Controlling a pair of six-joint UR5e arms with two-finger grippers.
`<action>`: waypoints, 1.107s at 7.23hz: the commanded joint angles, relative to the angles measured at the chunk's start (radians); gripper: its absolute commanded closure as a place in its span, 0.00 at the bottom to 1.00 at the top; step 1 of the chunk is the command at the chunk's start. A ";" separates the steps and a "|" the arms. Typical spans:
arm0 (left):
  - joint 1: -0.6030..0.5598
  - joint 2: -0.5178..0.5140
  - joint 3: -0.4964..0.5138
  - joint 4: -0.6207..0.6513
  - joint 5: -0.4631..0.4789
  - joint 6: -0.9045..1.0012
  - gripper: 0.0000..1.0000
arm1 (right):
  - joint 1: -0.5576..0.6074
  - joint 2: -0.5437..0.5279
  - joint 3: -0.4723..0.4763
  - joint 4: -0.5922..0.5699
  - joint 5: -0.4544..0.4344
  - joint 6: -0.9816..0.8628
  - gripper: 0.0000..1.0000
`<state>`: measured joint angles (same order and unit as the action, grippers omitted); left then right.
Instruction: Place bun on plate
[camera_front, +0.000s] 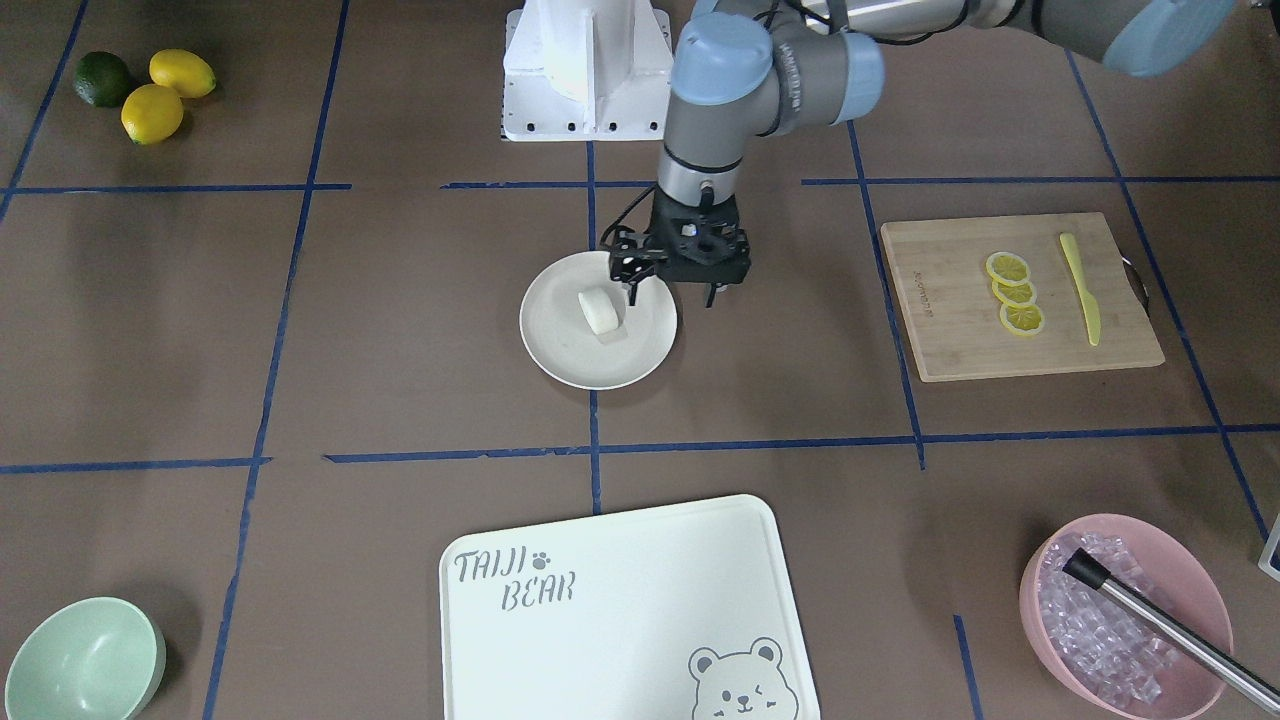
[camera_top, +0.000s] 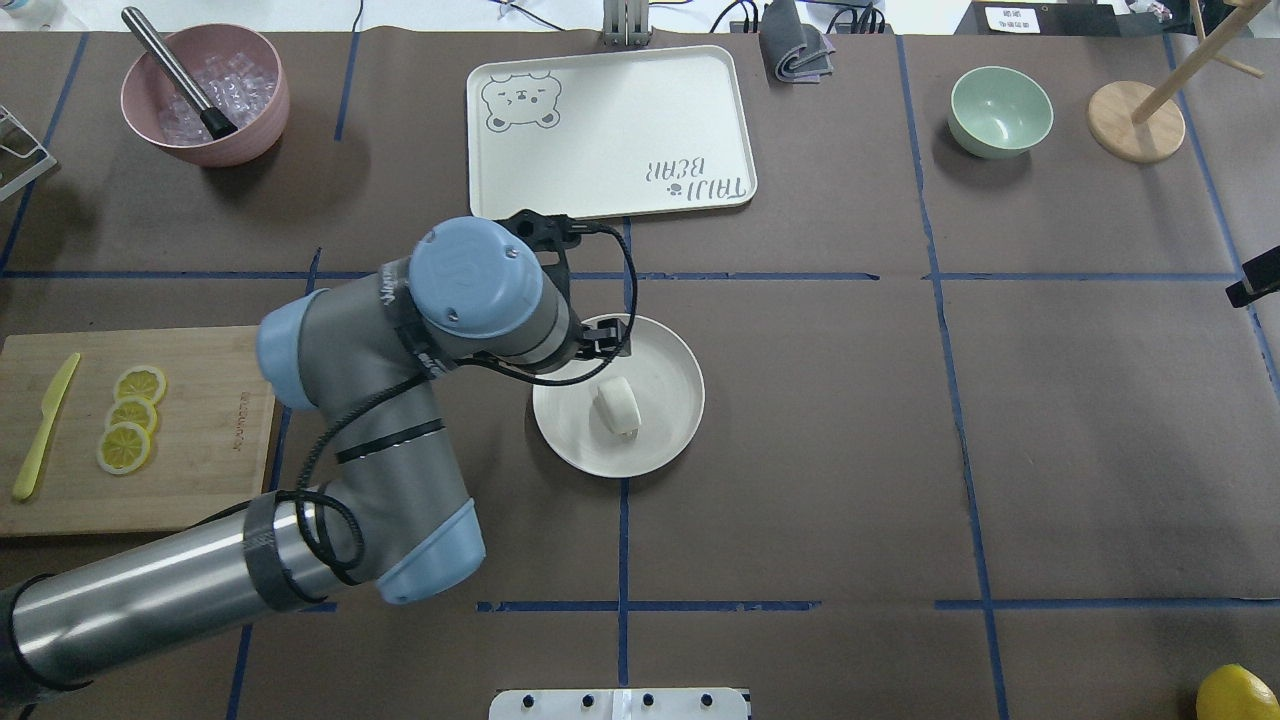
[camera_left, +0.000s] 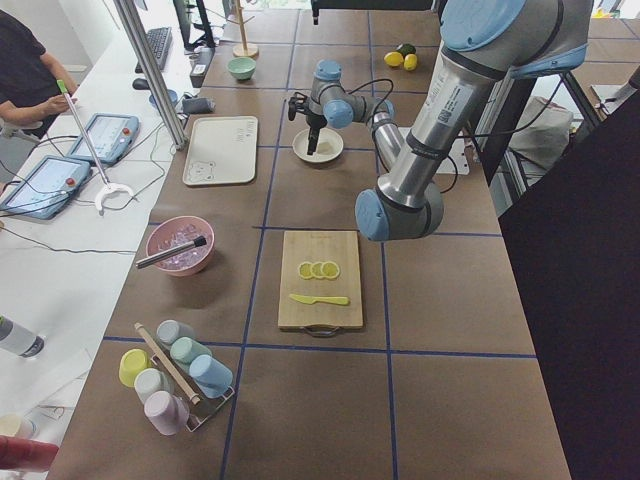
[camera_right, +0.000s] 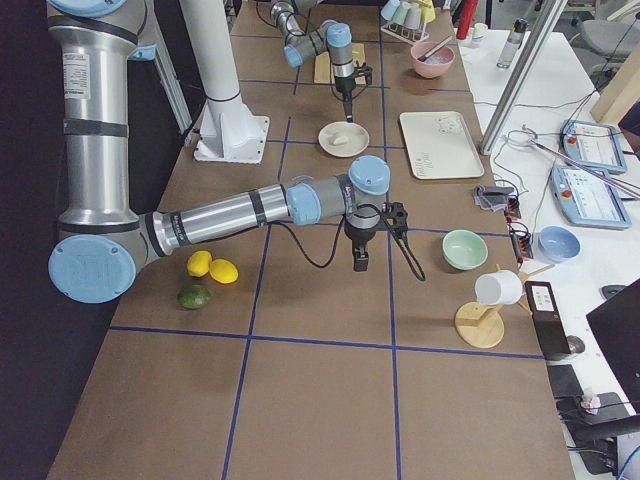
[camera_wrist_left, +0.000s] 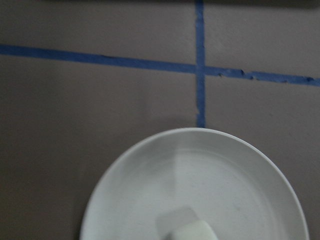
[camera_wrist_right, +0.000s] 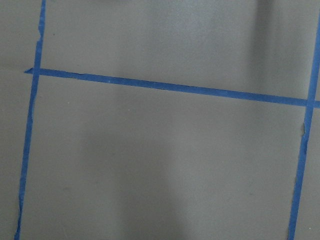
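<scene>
Apparently almost done. Can see the bun (camera_front: 601, 310) lying inside the plate (camera_front: 560, 365), near its middle, free of any grip. Find the left tool (camera_front: 670, 293) raised above the plate's edge, just beside the bun but apart from it, with fingers spread and empty. Cannot tell open or closed for the right tool (camera_right: 358, 262), well apart over bare counter (camera_wrist_right: 160, 150), but it is also empty. Probably left only to draw the left arm away.
</scene>
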<state>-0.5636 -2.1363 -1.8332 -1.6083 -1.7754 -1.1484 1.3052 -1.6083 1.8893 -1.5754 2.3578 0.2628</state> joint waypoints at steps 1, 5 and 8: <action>-0.134 0.273 -0.199 0.039 -0.109 0.227 0.05 | 0.012 -0.008 -0.003 0.002 -0.002 -0.013 0.00; -0.600 0.625 -0.177 0.037 -0.422 0.949 0.05 | 0.110 -0.062 -0.010 -0.012 -0.017 -0.177 0.00; -0.964 0.615 0.098 0.050 -0.664 1.350 0.04 | 0.173 -0.073 -0.096 -0.012 -0.018 -0.339 0.00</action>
<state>-1.4144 -1.5188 -1.8314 -1.5600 -2.3837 0.0669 1.4472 -1.6800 1.8279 -1.5866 2.3398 -0.0104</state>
